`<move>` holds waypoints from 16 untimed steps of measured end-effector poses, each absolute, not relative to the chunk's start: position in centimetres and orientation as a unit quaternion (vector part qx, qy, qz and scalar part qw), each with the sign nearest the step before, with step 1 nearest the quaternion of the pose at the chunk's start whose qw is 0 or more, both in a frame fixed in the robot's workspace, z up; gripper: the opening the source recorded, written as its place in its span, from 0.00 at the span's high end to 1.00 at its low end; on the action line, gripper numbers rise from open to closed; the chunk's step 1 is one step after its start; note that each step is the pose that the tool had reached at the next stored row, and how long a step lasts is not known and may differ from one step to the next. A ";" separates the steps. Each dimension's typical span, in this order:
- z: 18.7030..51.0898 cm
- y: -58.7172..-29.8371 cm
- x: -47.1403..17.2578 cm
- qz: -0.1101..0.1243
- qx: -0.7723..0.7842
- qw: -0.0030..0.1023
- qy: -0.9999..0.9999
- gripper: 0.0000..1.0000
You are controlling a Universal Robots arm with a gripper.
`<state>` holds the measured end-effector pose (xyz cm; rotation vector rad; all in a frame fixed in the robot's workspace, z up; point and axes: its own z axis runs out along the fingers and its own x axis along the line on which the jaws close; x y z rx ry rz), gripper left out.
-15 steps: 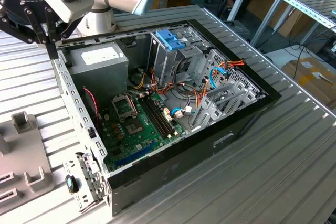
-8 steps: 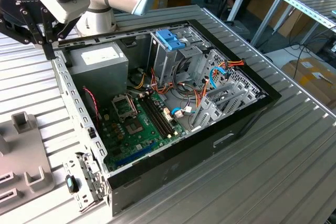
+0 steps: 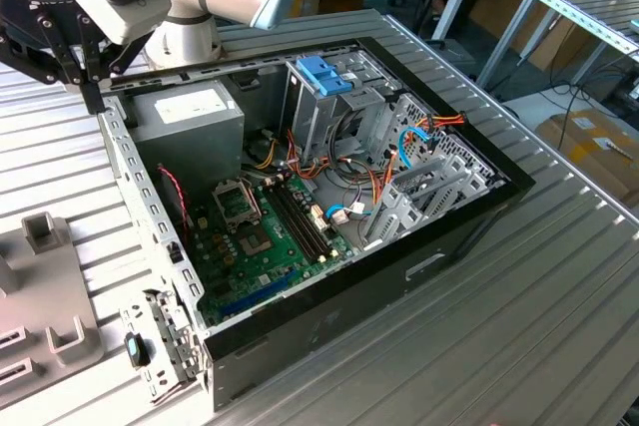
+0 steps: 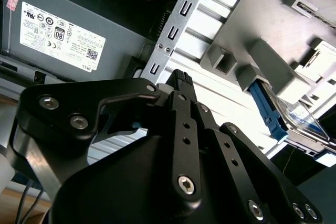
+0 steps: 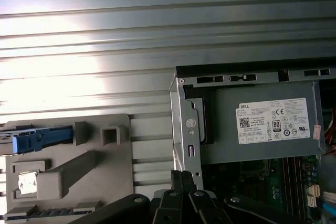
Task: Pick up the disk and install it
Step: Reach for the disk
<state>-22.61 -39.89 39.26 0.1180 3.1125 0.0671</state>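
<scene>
While the arm hangs over the corner of the open computer case [image 3: 329,331] by the power supply [image 5: 262,124], its gripper [image 4: 181,77] is pinched closed on nothing. The disk [image 4: 298,118] lies slotted in the grey holder [image 5: 79,177] beside the case, well apart from the gripper.

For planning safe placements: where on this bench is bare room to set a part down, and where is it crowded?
Bare table lies to the exterior view's right of the computer case; a narrow strip runs between case and grey fixture. Inside, cables and drive cage crowd.
</scene>
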 end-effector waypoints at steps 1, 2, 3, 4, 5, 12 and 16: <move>39.3 -39.9 -22.6 0.022 0.038 0.013 0.999 0.89; 39.3 -39.9 -22.6 0.022 0.038 0.013 0.999 0.89; 39.3 -39.9 -22.8 0.022 0.038 0.013 0.999 0.89; 39.3 -39.9 -22.8 0.022 0.038 0.013 0.999 0.89; 39.3 -39.9 -22.9 0.022 0.038 0.013 0.999 0.89; 39.3 -39.9 -23.8 0.022 0.038 0.013 0.999 0.89; 39.3 -39.9 -24.4 0.022 0.038 0.013 0.999 0.89</move>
